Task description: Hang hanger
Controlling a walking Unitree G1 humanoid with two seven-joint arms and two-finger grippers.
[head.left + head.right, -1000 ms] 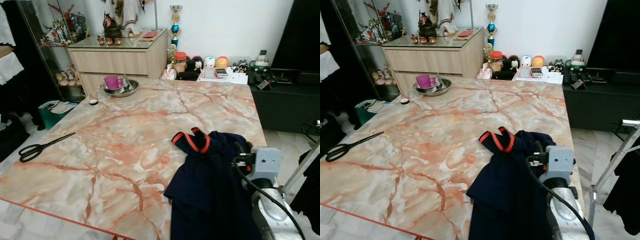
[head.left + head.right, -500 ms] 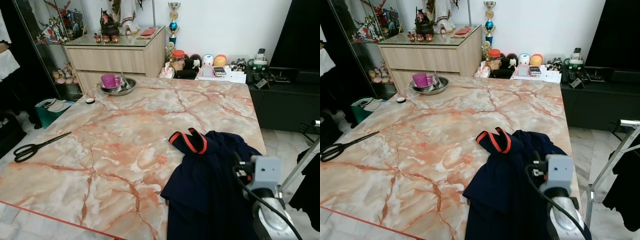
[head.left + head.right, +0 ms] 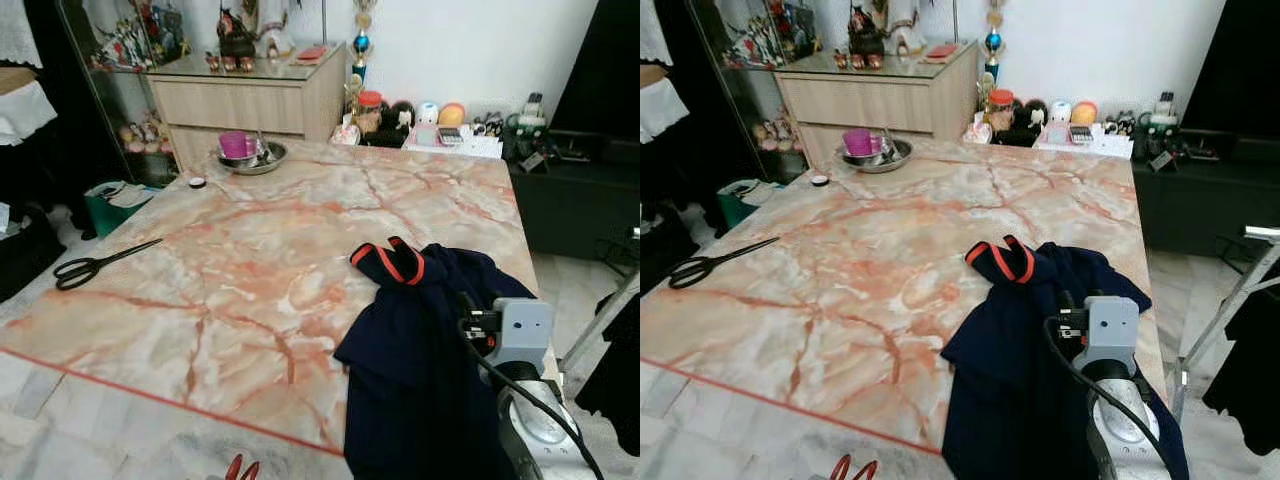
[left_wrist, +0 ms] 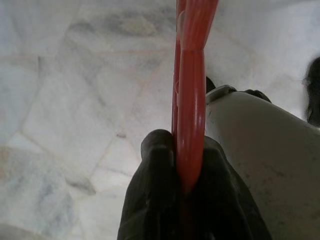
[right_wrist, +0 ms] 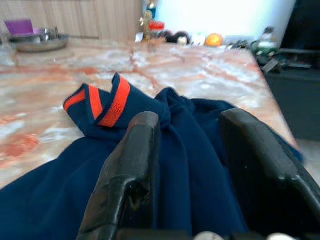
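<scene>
Red hanger (image 4: 190, 100) sits clamped in your left gripper (image 4: 182, 165), low beside the table's near edge. Your right gripper (image 5: 192, 150) hovers spread and empty over the navy shirt (image 3: 430, 340) with its orange collar. Keep that left grip firm and approach the collar squarely. Marble table (image 3: 250, 230) carries scissors (image 3: 100, 264) and a metal bowl (image 3: 252, 157); a wooden cabinet (image 3: 250, 95) stands behind.

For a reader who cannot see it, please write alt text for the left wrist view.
The left gripper is shut on a red hanger, whose thin red bars run up from between the two black fingers. Behind it lies a pale marble tile floor, with a rounded silver part of the robot beside the hanger.
</scene>
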